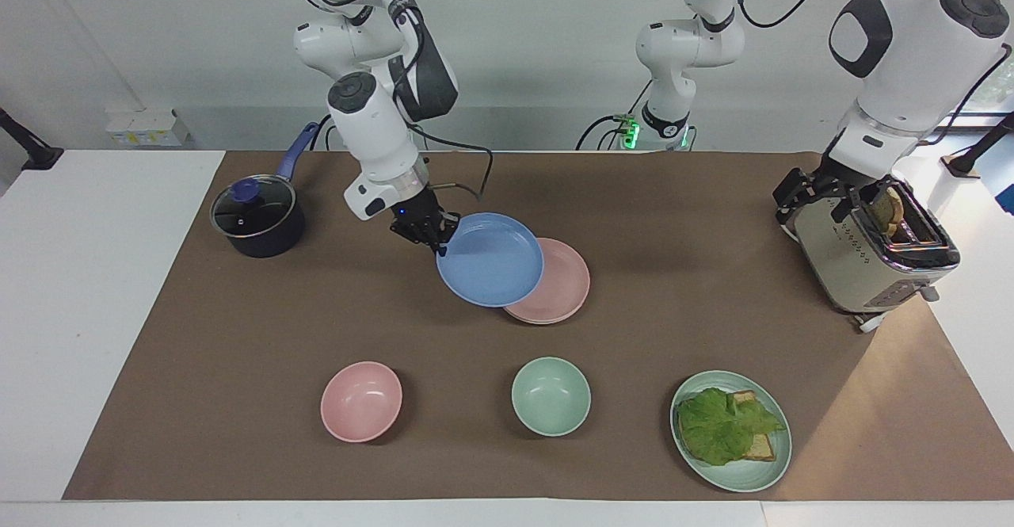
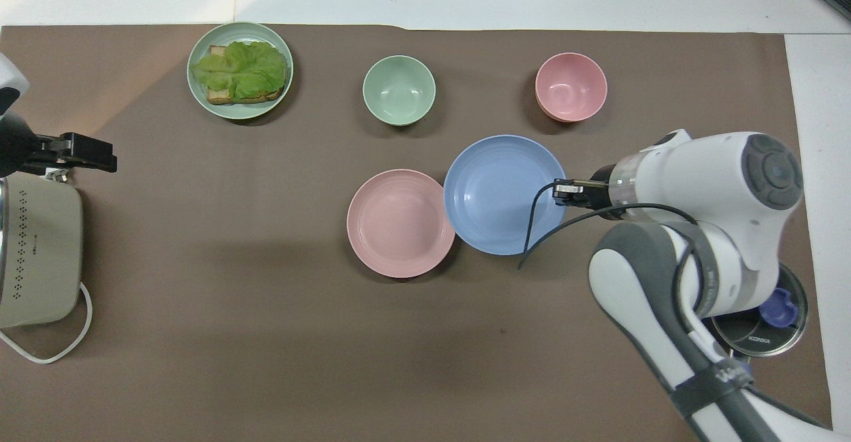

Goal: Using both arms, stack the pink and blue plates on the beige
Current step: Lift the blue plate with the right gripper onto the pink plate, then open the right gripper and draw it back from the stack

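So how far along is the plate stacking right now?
Done: nothing stacked yet; the pink plate sits directly on the mat. In hand: the right gripper holds the blue plate by its rim, raised, overlapping the pink one. Left: set it down. The left gripper waits by the toaster.

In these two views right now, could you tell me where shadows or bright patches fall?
Facing view: the raised blue plate shades the pink plate; a sunlit patch lies by the toaster. Overhead view: a similar bright patch beside the lettuce plate.
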Tool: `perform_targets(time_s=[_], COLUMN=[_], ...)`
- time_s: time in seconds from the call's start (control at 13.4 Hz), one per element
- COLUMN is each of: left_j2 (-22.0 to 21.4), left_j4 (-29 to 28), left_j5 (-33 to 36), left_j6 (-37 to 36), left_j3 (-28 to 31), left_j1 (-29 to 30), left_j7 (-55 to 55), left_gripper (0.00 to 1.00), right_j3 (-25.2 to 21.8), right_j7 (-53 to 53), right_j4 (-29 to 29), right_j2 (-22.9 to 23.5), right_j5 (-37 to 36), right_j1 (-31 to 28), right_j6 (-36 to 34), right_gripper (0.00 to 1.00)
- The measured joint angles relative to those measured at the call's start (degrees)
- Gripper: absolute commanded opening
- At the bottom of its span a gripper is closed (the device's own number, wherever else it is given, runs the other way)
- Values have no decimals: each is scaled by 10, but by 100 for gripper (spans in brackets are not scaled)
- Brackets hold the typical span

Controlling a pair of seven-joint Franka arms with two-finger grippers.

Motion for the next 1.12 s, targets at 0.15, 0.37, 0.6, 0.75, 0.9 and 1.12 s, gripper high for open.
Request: perform_targets(time_s=[0.15, 0.37, 0.6, 0.75, 0.9, 1.12], left_j2=[0, 0, 0, 0, 0, 0], left_j4=[0, 0, 0, 0, 0, 0], left_j5=[0, 0, 0, 0, 0, 0], left_j6=[0, 0, 0, 0, 0, 0], left_j3=[0, 0, 0, 0, 0, 0], left_j1=[0, 0, 0, 0, 0, 0], left_j7=[0, 0, 0, 0, 0, 0], left_gripper=[100, 100, 100, 100, 100, 100], right_j3=[0, 0, 0, 0, -1, -1], right_j7=[13, 14, 14, 14, 14, 14], right_j4=[-1, -6, -8, -8, -7, 0], right_j2=[20, 52, 84, 94, 94, 94], right_j5=[0, 0, 0, 0, 0, 0], right_j1=[31, 57, 71, 74, 74, 74], right_j6=[26, 73, 113, 119, 119, 119], right_gripper=[0, 0, 0, 20, 100, 100])
